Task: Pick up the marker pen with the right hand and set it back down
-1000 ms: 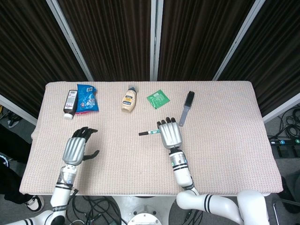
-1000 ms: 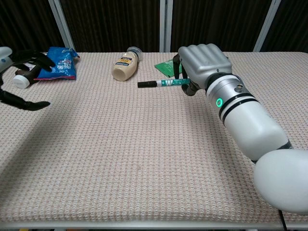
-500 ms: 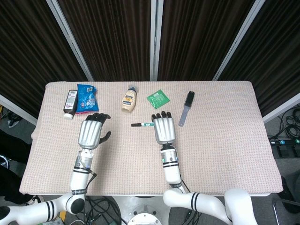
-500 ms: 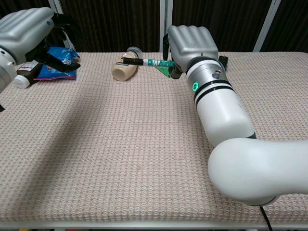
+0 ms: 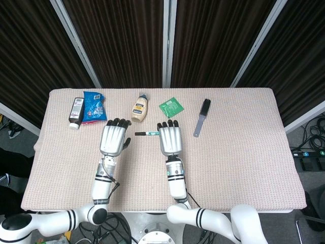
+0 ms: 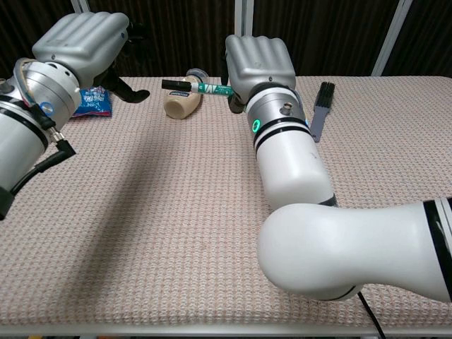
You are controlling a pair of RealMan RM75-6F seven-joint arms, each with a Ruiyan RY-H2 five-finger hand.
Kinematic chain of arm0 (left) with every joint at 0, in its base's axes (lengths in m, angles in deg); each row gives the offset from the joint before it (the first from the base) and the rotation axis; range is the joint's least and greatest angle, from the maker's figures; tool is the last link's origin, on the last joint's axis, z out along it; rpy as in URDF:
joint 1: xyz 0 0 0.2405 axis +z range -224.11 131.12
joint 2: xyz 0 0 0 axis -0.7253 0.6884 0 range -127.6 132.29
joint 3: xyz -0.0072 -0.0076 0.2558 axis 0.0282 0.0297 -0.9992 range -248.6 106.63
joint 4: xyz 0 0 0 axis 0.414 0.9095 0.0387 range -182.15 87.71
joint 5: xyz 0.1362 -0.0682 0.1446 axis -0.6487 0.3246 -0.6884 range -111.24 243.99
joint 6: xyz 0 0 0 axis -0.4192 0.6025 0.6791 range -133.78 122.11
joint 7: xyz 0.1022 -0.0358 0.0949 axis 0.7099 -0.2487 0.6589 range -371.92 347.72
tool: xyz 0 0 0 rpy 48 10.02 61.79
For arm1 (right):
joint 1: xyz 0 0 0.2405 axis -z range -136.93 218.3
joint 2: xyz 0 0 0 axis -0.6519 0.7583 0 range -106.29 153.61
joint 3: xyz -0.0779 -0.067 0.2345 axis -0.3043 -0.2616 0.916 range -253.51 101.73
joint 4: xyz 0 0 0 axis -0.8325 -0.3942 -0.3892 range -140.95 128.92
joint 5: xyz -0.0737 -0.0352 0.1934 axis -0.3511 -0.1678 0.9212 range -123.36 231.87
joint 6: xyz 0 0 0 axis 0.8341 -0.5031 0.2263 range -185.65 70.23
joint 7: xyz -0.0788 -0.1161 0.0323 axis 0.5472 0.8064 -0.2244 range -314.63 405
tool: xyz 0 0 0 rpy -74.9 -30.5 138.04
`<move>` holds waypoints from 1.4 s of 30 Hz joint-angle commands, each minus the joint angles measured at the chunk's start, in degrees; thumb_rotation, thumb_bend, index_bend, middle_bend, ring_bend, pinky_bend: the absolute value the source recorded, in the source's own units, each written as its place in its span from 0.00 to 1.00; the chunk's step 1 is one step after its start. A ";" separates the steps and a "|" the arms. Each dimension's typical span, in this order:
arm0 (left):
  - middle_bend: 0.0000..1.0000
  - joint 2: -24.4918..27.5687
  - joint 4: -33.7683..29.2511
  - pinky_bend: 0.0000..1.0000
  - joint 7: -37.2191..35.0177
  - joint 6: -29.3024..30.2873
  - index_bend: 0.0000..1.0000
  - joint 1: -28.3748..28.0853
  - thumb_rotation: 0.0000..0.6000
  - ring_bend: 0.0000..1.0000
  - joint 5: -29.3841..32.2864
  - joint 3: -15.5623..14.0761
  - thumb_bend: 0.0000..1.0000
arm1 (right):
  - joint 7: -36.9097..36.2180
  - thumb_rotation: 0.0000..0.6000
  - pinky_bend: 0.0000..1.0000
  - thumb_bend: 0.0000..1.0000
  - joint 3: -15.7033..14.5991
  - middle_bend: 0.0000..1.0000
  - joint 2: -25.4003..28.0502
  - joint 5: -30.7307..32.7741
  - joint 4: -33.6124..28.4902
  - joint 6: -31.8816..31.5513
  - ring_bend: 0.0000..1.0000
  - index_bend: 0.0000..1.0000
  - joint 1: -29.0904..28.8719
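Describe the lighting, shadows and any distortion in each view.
Head view: even, soft light, only faint shadows under the right hand and left hand. Chest view: right arm looms huge from closeness, wide-angle stretch; marker pen stays sharp.

marker pen rear hidden in right hand

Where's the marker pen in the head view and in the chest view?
Head view: marker pen near centre, held by the right robot hand.
Chest view: marker pen upper middle, sticking left from that robot hand.
Shared landmark: mayonnaise bottle just behind.
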 commanded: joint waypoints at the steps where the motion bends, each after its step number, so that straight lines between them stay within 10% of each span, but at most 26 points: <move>1: 0.41 -1.19 1.70 0.41 -0.34 -0.62 0.40 -1.03 1.00 0.34 0.64 -0.23 0.24 | -0.08 1.00 0.29 0.33 -0.19 0.56 -0.10 0.49 0.11 0.15 0.31 0.59 -0.72; 42: 0.51 -4.70 6.69 0.52 -1.78 1.74 0.51 -3.63 1.00 0.45 2.56 -1.77 0.28 | -2.33 1.00 0.29 0.33 -6.73 0.56 -0.10 10.23 4.83 -1.17 0.31 0.59 -8.17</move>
